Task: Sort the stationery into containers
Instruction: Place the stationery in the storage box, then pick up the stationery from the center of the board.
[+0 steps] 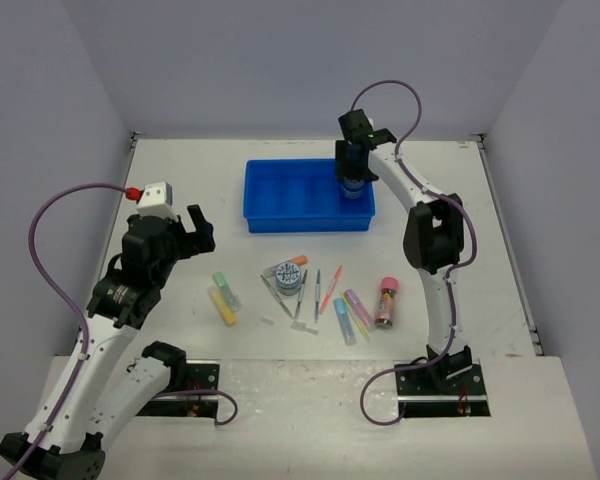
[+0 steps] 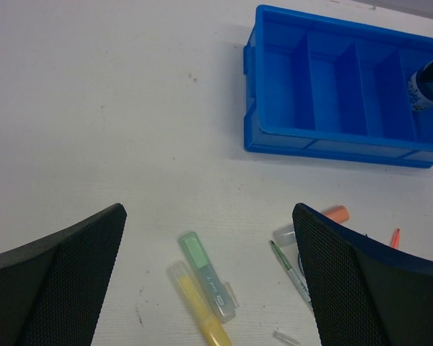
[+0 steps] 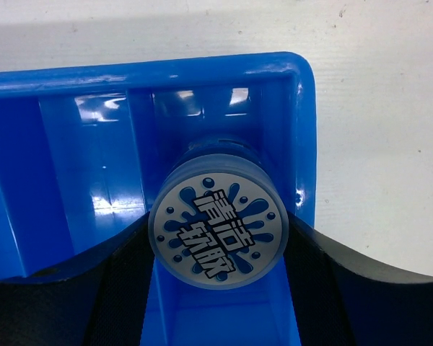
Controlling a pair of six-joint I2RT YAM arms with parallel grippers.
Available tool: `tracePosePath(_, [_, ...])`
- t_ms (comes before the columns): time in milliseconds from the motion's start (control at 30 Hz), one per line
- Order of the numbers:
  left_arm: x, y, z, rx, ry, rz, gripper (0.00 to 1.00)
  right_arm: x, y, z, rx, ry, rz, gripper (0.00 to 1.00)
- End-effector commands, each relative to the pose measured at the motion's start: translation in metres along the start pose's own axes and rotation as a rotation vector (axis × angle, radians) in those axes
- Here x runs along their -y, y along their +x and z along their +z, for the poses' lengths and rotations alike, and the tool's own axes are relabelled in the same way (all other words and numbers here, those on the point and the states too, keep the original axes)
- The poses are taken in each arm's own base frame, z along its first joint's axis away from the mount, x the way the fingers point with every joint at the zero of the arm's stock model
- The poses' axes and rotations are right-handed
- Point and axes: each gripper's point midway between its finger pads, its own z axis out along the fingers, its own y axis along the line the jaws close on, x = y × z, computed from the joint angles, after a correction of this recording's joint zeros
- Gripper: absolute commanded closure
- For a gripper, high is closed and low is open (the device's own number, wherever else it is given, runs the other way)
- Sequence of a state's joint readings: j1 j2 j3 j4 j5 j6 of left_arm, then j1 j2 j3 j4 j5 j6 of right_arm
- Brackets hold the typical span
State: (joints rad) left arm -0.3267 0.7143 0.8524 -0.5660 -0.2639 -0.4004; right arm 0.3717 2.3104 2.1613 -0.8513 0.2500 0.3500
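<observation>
White table with faint dark specks, pale lilac walls behind and at both sides.

Bright blue tray sits at far side of table, long side facing arms, split into narrow compartments. Round blue-grey tub with splat pattern and lettering on its face is pinched in right gripper, down in rightmost compartment; touching floor or not, can't tell. Rest lies loose in front of tray:
- second tub, orange marker right by it
- thin pens just right of it
- green marker and yellow marker side by side, off left
- purple marker, blue marker
- pink patterned tube farthest right
</observation>
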Motion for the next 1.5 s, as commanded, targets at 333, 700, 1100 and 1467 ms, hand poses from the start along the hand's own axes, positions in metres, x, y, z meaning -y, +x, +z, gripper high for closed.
tracePosePath(333, [0.003, -0.004, 0.005, 0.014, 0.026, 0.020, 0.00, -0.004, -0.074, -0.131, 0.299, -0.103, 0.056, 0.08])
tracePosePath(700, [0.001, -0.005, 0.005, 0.015, 0.019, 0.016, 0.00, -0.093, 0.045, -0.165, 0.126, -0.287, -0.247, 0.01])
tracePosePath(1100, [-0.002, -0.007, 0.002, 0.025, 0.006, 0.012, 0.00, -0.179, 0.191, -0.173, -0.031, -0.396, -0.422, 0.01])
tracePosePath(1467, [-0.001, -0.007, 0.003, 0.021, 0.012, 0.013, 0.00, -0.171, 0.240, -0.138, -0.132, -0.323, -0.447, 0.02])
